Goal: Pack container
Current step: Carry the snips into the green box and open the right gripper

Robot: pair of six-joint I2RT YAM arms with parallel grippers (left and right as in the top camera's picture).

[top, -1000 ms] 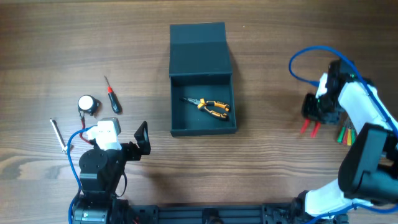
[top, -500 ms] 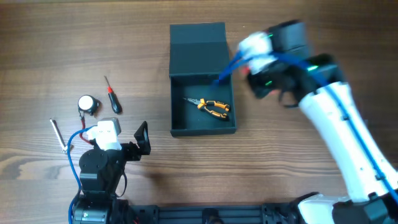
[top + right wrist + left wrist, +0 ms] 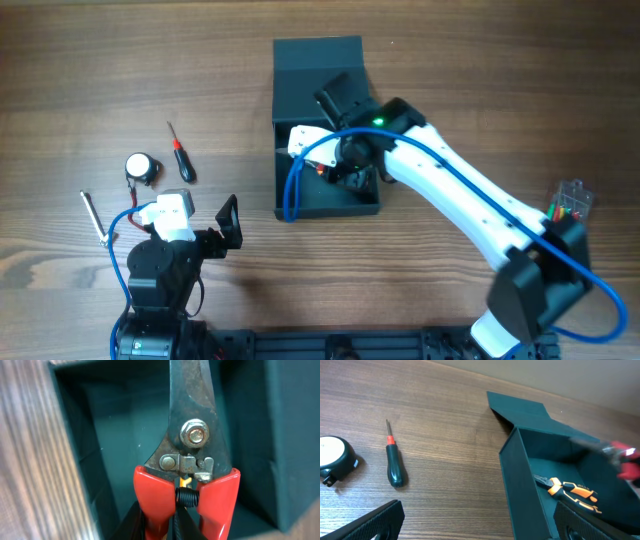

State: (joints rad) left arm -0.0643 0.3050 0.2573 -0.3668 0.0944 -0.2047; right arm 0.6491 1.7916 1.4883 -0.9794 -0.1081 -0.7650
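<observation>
Ok so nearest the robot's edge of the wood-grain desk (image 3: 450, 60) sits the black left arm (image 3: 160, 270). The left jaws are spread wide with nothing between them, aimed over bare wood toward the box. Just off to its left lies a thin silver metal rod (image 3: 95, 218). A bit further out there's a round white tape measure with a black casing (image 3: 142, 168). Right next to it, not touching, is a small screwdriver with a black handle and red collar (image 3: 180, 155), tip pointing away from the robot. Over on the right side is a clear plastic packet with red and green bits inside (image 3: 568, 200), well apart from everything else.

The white right arm (image 3: 460, 200) stretches diagonally from the near right corner to the middle of the desk. The right jaws are clamped on the handles of red-handled cutters with dark, rusty metal blades (image 3: 195, 450). The cutters hang above the open top of the dark teal-grey square container (image 3: 320, 210). The container sits mid-desk, and orange-and-black pliers (image 3: 570, 491) lie flat on its bottom. On the far side its flap lid (image 3: 318, 65) is folded back open, away from the robot.
</observation>
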